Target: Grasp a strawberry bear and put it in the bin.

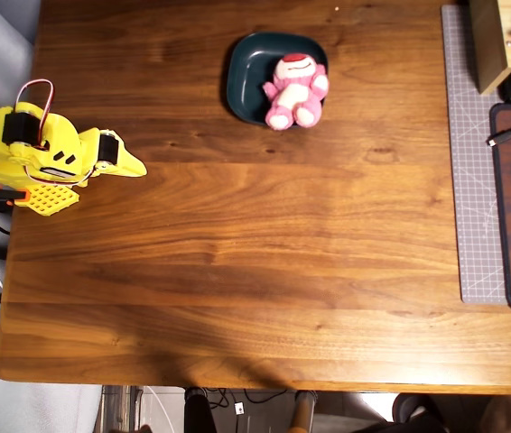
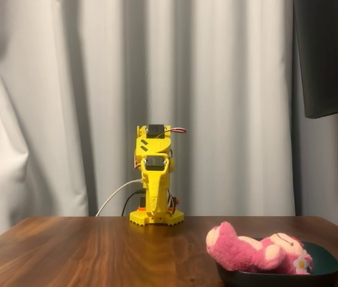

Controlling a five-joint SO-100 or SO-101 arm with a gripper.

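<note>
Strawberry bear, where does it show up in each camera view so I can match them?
Overhead view: the strawberry bear lies upper centre, on the right side of the bin.
Fixed view: it lies at the bottom right, legs overhanging the bin's left rim.
Shared landmark: the yellow arm.

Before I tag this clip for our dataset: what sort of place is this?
Probably a home desk or hobby workspace: a wooden table, a cutting mat at its edge, and white curtains behind the arm.
</note>
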